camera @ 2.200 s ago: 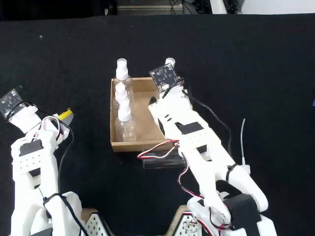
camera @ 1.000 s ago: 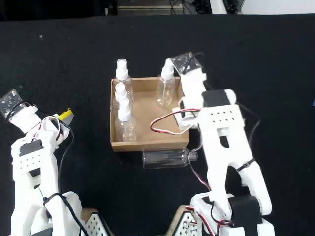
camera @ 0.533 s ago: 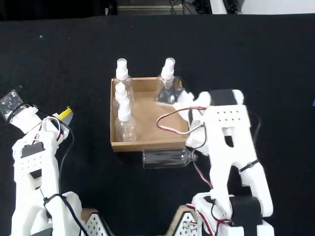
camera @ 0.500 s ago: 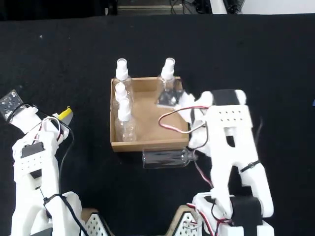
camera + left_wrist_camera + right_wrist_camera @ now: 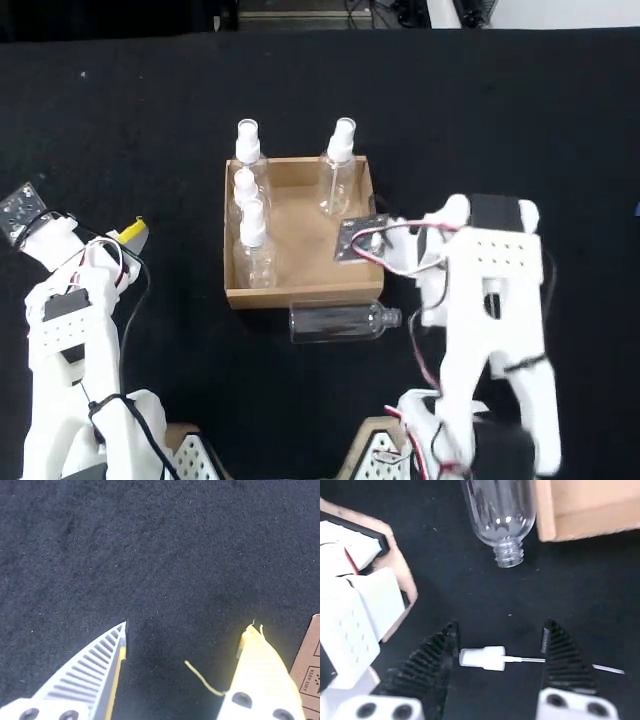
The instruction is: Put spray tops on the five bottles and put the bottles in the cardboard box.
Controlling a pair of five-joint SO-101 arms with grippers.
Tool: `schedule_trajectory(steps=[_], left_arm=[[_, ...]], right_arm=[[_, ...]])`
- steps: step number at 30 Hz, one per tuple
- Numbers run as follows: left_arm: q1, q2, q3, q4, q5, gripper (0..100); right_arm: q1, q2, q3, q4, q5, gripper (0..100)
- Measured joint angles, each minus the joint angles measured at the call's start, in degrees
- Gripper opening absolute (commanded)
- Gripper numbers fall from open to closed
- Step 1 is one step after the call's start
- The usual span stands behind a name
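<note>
One uncapped bottle [image 5: 340, 322] is seen lying on its side on the black counter [image 5: 520, 120], at 6 o'clock of the cardboard box [image 5: 300, 295], with its neck toward 3 o'clock. In the right wrist view its body is cut off. Four capped bottles [image 5: 255, 258] are stood in the box, three along the 9 o'clock wall and one in the 1 o'clock corner. A loose spray top [image 5: 482, 658] is laid between the released fingers of the right tool [image 5: 500, 625], its tube partly hidden behind one finger. The left tool [image 5: 186, 626] is held released above the counter, at 9 o'clock of the box. Print on the box corner is cut off.
</note>
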Motion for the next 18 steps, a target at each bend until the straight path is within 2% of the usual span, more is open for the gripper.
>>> schedule_trajectory(steps=[4,8,14,18], left_arm=[[0.00,0.00,0.00,0.00,0.00,34],[0.00,0.00,0.00,0.00,0.00,34],[0.00,0.00,0.00,0.00,0.00,34],[0.00,0.00,0.00,0.00,0.00,34]], right_arm=[[-9.76,-6.15,6.15,0.00,-2.20,23.3],[-18.99,-7.74,10.90,-2.73,-8.79,23.3],[-27.69,-7.82,17.93,-10.81,-17.23,23.3],[-30.42,-8.09,22.42,-18.20,-23.21,23.3]])
